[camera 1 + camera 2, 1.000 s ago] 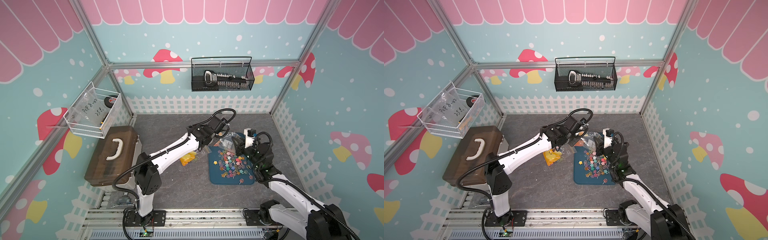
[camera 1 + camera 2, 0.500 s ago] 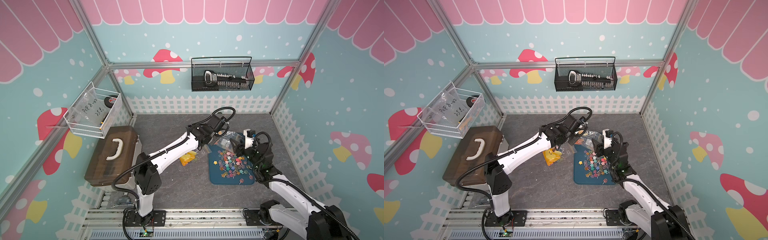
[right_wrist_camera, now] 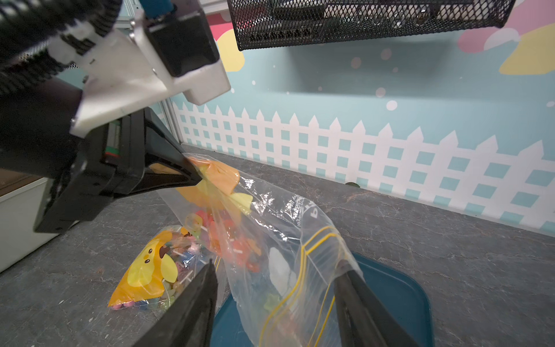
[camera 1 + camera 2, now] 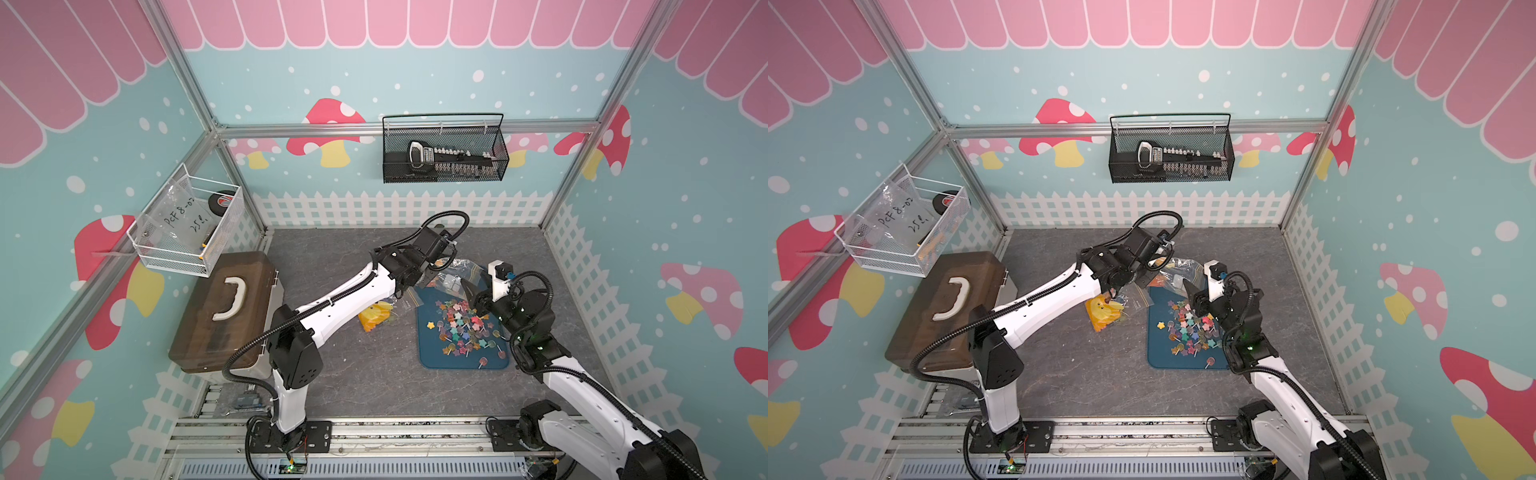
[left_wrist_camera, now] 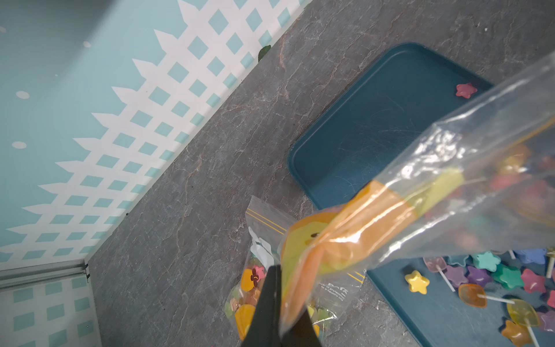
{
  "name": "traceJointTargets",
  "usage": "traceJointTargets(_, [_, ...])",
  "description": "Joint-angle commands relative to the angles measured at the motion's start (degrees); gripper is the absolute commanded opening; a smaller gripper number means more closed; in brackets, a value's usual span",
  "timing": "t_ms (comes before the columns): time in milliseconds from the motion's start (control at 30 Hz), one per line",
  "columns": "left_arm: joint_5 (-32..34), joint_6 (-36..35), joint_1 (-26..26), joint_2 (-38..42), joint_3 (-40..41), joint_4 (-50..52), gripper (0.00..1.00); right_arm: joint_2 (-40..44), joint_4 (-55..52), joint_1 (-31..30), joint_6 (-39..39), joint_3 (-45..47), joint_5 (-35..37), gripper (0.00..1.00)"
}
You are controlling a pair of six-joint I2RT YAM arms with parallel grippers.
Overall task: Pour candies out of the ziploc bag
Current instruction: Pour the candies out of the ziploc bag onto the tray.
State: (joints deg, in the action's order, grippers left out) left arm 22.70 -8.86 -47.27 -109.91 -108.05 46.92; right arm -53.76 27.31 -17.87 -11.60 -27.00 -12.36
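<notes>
Candies (image 4: 461,328), small lollipops in mixed colours, lie heaped on a dark blue tray (image 4: 432,357) on a grey table (image 4: 353,374), and a smaller clump sits inside the clear bag (image 3: 270,240). The bag hangs over the tray's far end, upside down, with its yellow-lined zip mouth pointing at the tray. The left gripper (image 3: 195,177) is clenched on the bag's orange printed corner and holds it up. The right gripper (image 3: 276,264) has its jaws spread on either side of the mouth and grasps nothing. A second bag (image 3: 156,270), full and closed, lies on the table just beside the tray. The pour looks mostly done, but several things could go wrong. With nothing holding the mouth open, the limp plastic may fold shut and trap the last candies in its creases. A shake to free them could fling some past the tray's edge onto the table. The thin corner could also slip from the pinch, dropping the bag onto the heap. Compared with a second ago, the right jaws have widened and let the mouth go. The left arm and the heap look much the same.
</notes>
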Motion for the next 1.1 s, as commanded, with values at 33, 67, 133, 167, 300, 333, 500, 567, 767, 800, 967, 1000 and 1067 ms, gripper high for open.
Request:
traceJointTargets(33, [-0.90, 0.93, 0.24, 2.42, -2.52, -0.42, 0.00, -0.73, 0.46, 0.35, 1.73, 0.35, -2.62, 0.60])
traceJointTargets(67, [-0.81, 0.87, 0.24, 2.49, -2.65, -0.38, 0.00, -0.76, 0.47, 0.38, 1.60, 0.32, -2.27, 0.61])
traceJointTargets(133, [-0.81, 0.97, 0.24, 2.59, -2.69, -0.42, 0.00, -0.74, 0.46, 0.38, 1.66, 0.46, -1.55, 0.65])
traceJointTargets(167, [-0.90, 0.95, 0.24, 2.68, -2.80, -0.42, 0.00, -0.80, 0.48, 0.38, 1.58, 0.46, -1.59, 0.66])
traceJointTargets(300, [-1.83, 1.39, 0.16, 2.68, -3.36, -0.41, 0.00, -3.10, 1.46, 0.32, 1.05, -0.29, -5.54, 0.69])
traceJointTargets(333, [-1.95, 1.44, 0.16, 2.62, -3.52, -0.37, 0.00, -3.91, 1.89, 0.30, 1.09, -0.40, -6.93, 0.69])
traceJointTargets(500, [-2.49, 1.50, -0.35, 2.41, -3.85, 0.06, 0.00, -6.97, 4.26, 0.27, 0.92, -1.00, -6.28, 0.71])
traceJointTargets(567, [-2.83, 1.48, -0.44, 2.34, -3.91, 0.19, 0.00, -8.20, 5.09, 0.29, 0.71, -1.63, -6.66, 0.72])
traceJointTargets(767, [-2.99, 1.58, -0.89, 2.13, -4.10, 0.56, 0.00, -12.03, 6.85, 0.29, -0.32, -4.45, -6.10, 0.72])
traceJointTargets(800, [-3.01, 1.65, -1.06, 2.07, -4.19, 0.63, 0.00, -12.65, 7.11, 0.29, -0.62, -5.01, -6.26, 0.72])
traceJointTargets(967, [-3.19, 1.66, -1.77, 1.37, -4.62, 0.86, 0.00, -14.95, 9.13, 0.20, -2.20, -7.00, -8.47, 0.72])
traceJointTargets(1000, [-3.23, 1.66, -1.85, 1.19, -4.79, 0.81, 0.00, -15.42, 9.50, 0.12, -2.37, -7.31, -9.01, 0.72])
traceJointTargets(1067, [-3.23, 1.66, -1.95, 0.93, -5.21, 0.90, 0.00, -16.08, 9.92, 0.07, -2.59, -7.73, -9.76, 0.72])
